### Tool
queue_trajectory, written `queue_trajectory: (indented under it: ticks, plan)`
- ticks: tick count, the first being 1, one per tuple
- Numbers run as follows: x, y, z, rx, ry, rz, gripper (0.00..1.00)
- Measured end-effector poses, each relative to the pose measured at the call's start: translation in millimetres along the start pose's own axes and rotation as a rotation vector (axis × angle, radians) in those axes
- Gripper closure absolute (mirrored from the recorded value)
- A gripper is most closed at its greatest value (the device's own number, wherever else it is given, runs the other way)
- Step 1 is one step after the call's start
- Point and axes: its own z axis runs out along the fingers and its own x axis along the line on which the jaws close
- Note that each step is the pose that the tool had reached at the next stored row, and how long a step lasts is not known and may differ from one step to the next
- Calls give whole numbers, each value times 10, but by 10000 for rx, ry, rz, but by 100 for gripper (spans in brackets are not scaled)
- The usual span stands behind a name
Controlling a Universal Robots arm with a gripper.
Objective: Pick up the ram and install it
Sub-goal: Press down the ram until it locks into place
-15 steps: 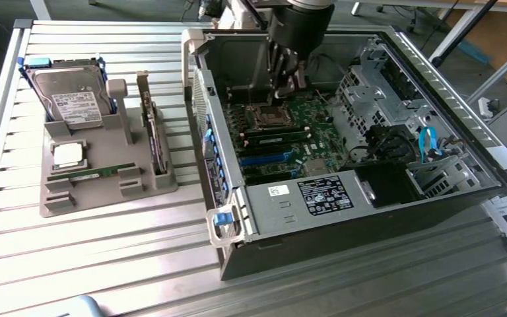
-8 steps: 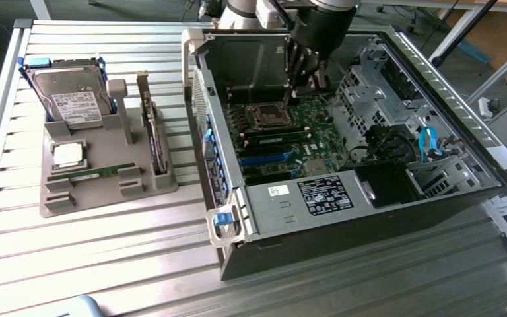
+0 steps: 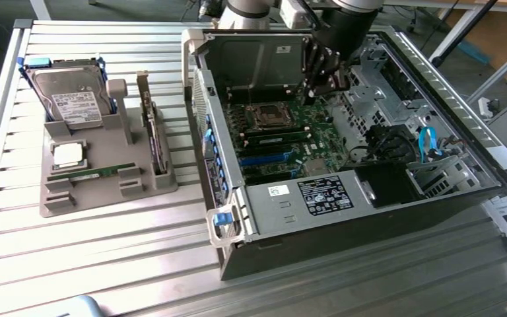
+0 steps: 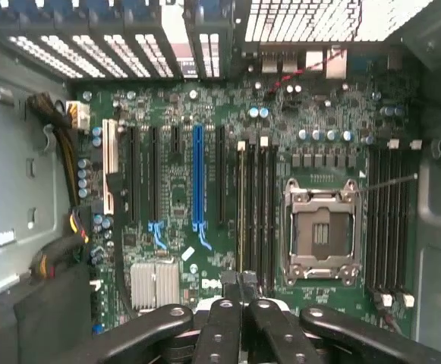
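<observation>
Gripper (image 3: 329, 82), fingers pinched together and empty, hangs inside the open computer case (image 3: 465, 165) at upper centre. Far off at centre-left, the ram (image 3: 90, 175) lies in the grey holder (image 3: 103, 195), long axis roughly horizontal.

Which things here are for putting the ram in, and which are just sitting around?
For the job: the ram lying in the grey holder; the claw, shut, inside the computer case; the motherboard.

Just sitting: hard drive, silver processor chip, expansion card.
</observation>
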Motion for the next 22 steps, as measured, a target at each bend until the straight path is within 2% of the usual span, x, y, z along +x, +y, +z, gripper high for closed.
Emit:
queue_trajectory:
  ticks: [7, 10, 11, 22]
  plan:
    - [7, -316, -1, -137, -1, -2, 89]
    - [8, -488, -1, -221, -1, -3, 89]
    - [9, -521, -1, -240, -1, -4, 89]
    - [11, -531, -2, -248, -5, -3, 89]
